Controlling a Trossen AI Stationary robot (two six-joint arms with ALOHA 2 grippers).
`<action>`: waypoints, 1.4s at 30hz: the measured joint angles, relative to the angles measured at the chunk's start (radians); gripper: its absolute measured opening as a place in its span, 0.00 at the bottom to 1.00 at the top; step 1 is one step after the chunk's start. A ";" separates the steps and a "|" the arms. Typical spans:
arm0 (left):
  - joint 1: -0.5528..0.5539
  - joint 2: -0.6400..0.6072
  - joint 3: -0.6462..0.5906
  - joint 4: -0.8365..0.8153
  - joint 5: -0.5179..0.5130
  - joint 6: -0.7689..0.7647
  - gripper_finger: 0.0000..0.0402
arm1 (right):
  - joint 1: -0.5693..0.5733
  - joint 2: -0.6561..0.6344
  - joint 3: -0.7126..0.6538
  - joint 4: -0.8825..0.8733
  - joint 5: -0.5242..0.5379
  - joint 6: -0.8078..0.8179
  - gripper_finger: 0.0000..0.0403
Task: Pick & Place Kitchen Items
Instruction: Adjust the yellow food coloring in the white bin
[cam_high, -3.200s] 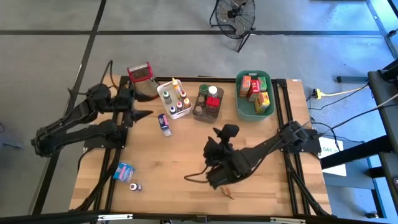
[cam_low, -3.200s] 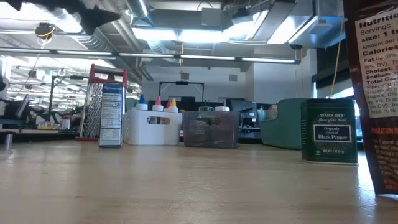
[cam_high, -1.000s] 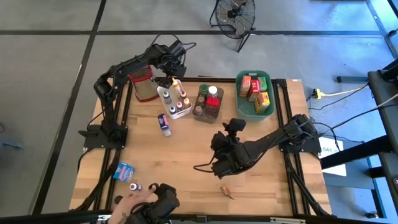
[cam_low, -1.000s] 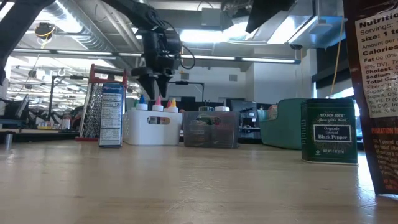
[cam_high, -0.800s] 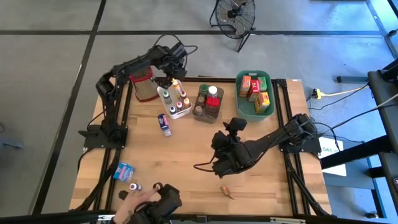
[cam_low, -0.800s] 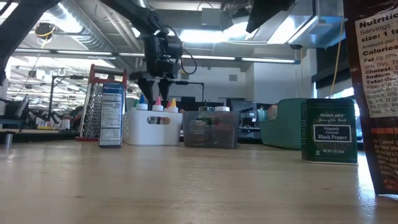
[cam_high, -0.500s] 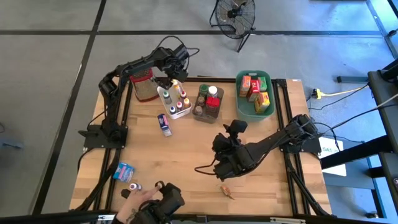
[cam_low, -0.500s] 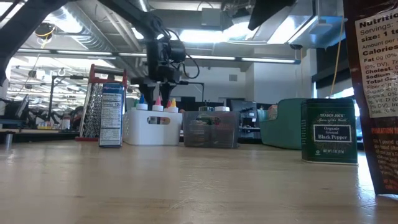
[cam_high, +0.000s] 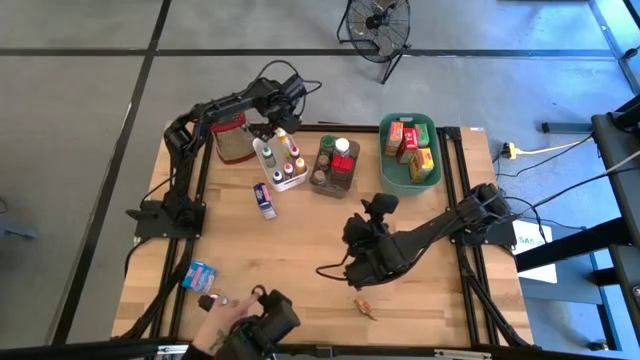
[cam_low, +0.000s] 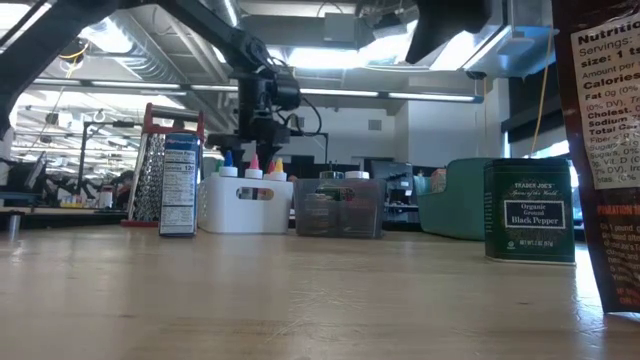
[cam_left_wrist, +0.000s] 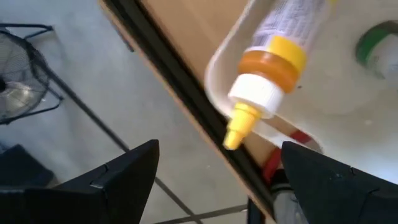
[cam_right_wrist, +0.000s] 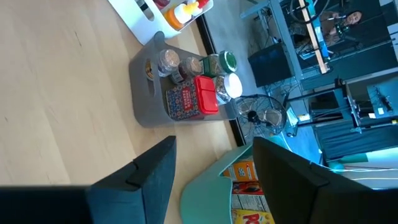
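- Hovering my left end effector (cam_high: 279, 128), fingers spread wide and empty, over the yellow-capped bottle (cam_left_wrist: 264, 90) in the white tub (cam_high: 268, 160) at the table's (cam_high: 300, 250) far edge.
- I judge a skewed descent could tip the bottle or knock its neighbours.
- My right end effector (cam_high: 362, 211) waits mid-table, partly open, holding nothing.
- A person's hand (cam_high: 222, 315) reaches over the near edge; swinging back could strike it.
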 joint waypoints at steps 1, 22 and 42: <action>0.000 0.000 0.000 0.009 -0.004 0.001 0.83 | 0.000 -0.004 -0.006 0.001 0.000 0.000 0.53; 0.011 0.005 0.000 0.045 -0.001 0.076 0.83 | 0.000 -0.030 -0.040 0.020 0.009 0.008 0.53; 0.010 0.052 0.000 0.093 -0.015 0.085 0.83 | 0.000 -0.031 -0.072 0.024 0.009 0.011 0.53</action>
